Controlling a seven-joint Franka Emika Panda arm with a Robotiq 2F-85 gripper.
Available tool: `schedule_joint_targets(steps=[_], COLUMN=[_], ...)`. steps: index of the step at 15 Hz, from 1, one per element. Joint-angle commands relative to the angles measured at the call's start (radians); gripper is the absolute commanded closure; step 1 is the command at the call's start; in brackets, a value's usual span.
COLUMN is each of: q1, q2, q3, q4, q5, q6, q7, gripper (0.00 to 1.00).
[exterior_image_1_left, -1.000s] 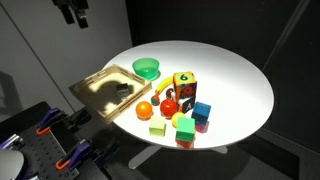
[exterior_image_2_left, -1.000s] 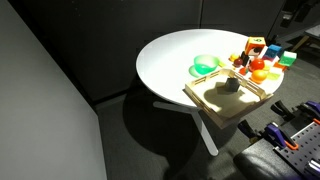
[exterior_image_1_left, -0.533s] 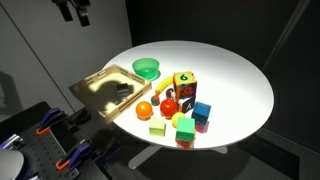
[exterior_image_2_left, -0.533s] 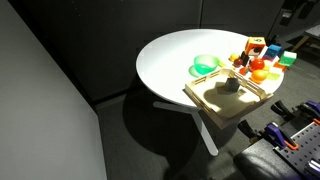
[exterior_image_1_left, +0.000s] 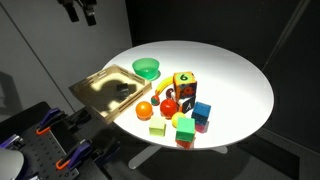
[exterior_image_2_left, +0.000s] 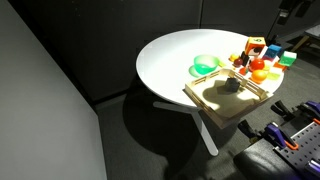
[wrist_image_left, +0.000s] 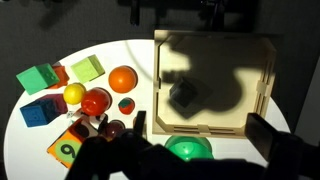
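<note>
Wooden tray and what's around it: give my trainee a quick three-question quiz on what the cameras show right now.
1. True or false: the small dark block lies inside the light wooden tray.
2. Which thing stands on the round white table right beside the tray? A) a green plastic bowl B) a metal pan C) a glass bottle
3. In a few words: how do the jaws of the gripper stand, and is anything held between them?

Key: 1 true. 2 A. 3 Open, holding nothing, high above the tray.
</note>
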Motion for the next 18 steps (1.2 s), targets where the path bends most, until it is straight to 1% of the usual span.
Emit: schedule_joint_targets(steps=[1,7,18], q1=[-0.011,-0.025,-0.036], q2=[0.051,0.123,0.261], q3=[-0.009,-0.018,-0.025], q4=[0.049,0.119,0.292], q5=[-0.03,-0.05,-0.078], q6=[0.013,0.017,0.0], q7=[-0.002,0.002,0.005], gripper=[0.0,0.0,0.0])
